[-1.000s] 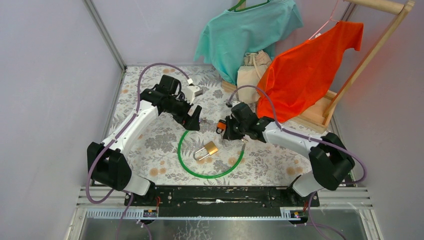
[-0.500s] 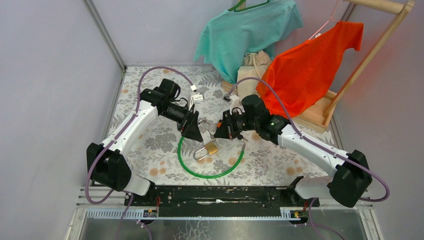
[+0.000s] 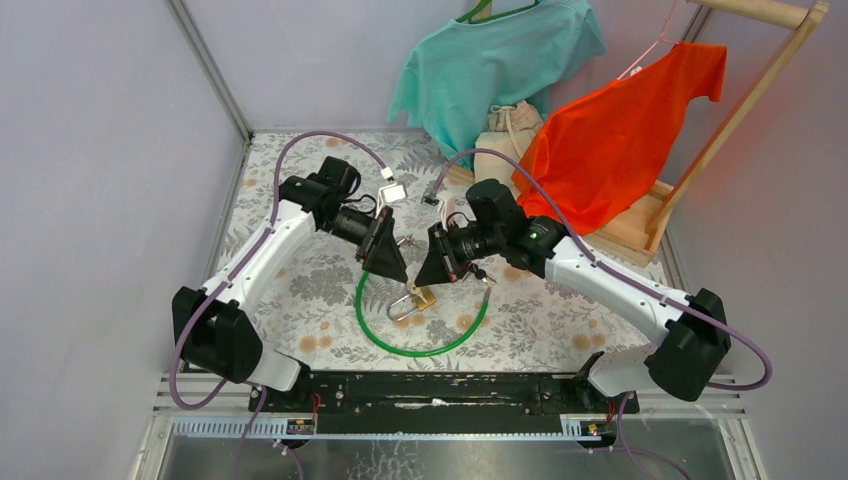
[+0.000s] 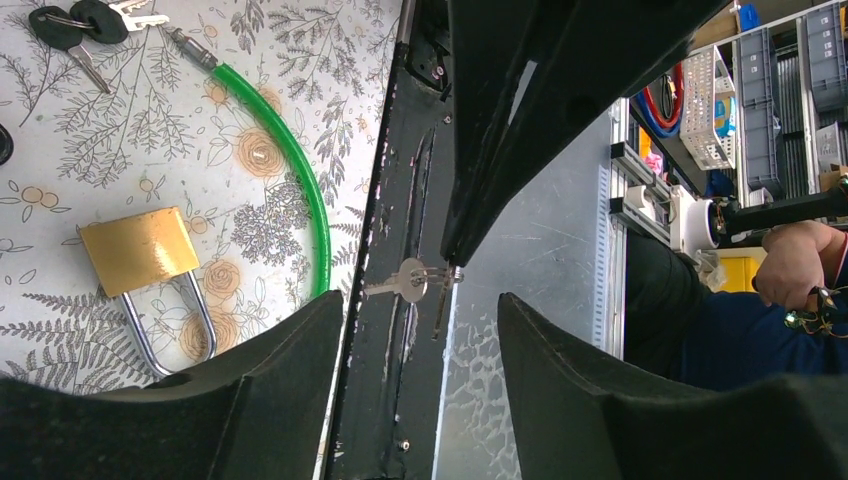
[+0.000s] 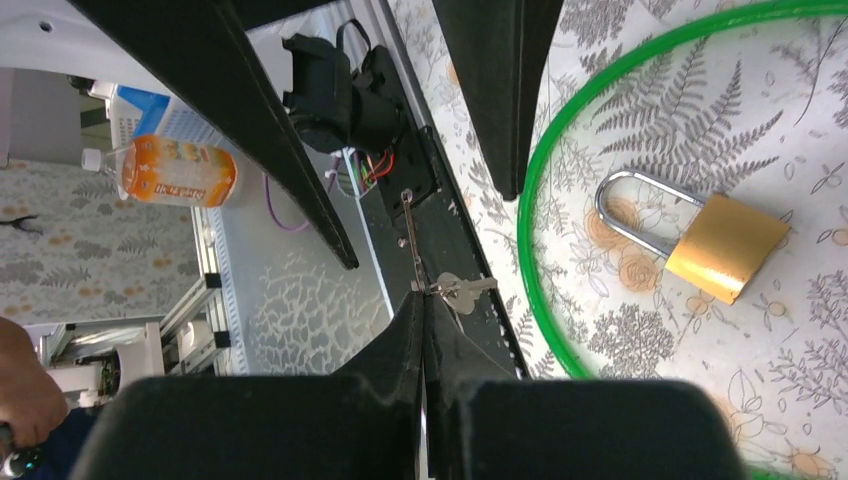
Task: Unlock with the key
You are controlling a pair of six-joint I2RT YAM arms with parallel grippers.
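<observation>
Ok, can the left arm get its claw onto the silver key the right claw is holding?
Probably yes. The key hangs free from the tips of the shut right claw, and the left claw is open and facing it, with nothing in between.

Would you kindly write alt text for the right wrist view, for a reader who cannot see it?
The right gripper, shut, holds a small silver key at its fingertips. To its right a brass padlock lies on the floral cloth, inside a green cable loop.
</observation>
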